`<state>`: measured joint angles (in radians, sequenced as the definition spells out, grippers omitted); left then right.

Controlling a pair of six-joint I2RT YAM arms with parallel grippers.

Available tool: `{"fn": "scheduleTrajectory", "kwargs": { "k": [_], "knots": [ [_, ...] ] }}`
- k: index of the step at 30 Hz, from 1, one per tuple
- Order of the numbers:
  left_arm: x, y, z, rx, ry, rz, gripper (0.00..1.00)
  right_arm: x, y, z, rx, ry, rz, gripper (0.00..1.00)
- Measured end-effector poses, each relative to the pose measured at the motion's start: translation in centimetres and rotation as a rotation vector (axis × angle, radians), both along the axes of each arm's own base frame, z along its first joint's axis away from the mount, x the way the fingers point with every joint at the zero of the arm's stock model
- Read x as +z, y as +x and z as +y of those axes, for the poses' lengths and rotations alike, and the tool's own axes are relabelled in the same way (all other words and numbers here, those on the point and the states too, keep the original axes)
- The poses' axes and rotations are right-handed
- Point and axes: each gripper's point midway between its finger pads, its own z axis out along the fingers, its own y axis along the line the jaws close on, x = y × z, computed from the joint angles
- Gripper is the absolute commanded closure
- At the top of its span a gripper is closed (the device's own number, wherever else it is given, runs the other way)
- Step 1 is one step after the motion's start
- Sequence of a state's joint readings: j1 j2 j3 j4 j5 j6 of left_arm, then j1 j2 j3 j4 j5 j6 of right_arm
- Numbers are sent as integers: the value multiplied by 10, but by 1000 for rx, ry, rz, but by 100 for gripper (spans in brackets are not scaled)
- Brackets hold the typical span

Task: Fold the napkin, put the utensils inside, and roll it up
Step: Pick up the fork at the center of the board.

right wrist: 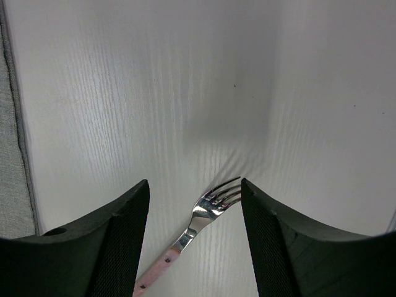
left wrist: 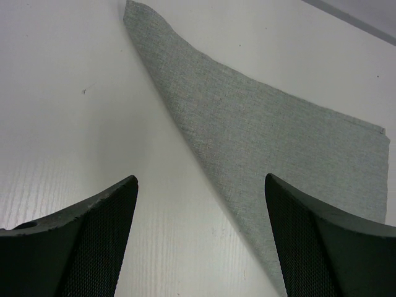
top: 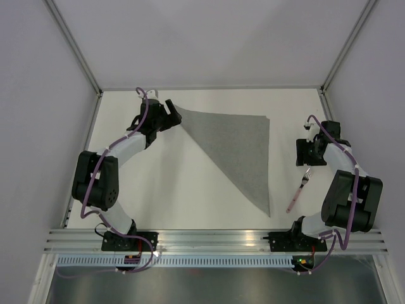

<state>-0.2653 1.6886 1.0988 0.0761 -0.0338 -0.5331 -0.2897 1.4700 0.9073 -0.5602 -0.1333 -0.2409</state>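
Observation:
The grey napkin (top: 237, 149) lies on the table folded into a triangle, its sharp corner at the upper left and its point at the lower right. My left gripper (top: 172, 112) is open and empty just beside that upper left corner; in the left wrist view the napkin (left wrist: 260, 130) runs from the top towards the right finger. The fork (top: 299, 190) with a pale pink handle lies right of the napkin, tines away from the arm bases. My right gripper (top: 304, 152) is open above its tines (right wrist: 218, 199), which sit between the fingers, untouched.
The white table (top: 164, 183) is framed by metal rails at the left, back and right edges. The napkin's right edge shows at the left border of the right wrist view (right wrist: 12, 154).

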Motion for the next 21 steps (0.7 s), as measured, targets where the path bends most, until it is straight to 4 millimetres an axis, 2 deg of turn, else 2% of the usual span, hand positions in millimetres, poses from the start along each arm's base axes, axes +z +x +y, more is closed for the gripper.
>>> {"fn": "scheduleTrajectory", "kwargs": {
  "k": [9, 21],
  "knots": [
    [8, -1, 1, 2, -1, -15, 12, -1, 2, 0, 4, -6, 0, 33],
    [9, -3, 3, 4, 12, -12, 12, -11, 4, 3, 16, -25, 25, 33]
  ]
}}
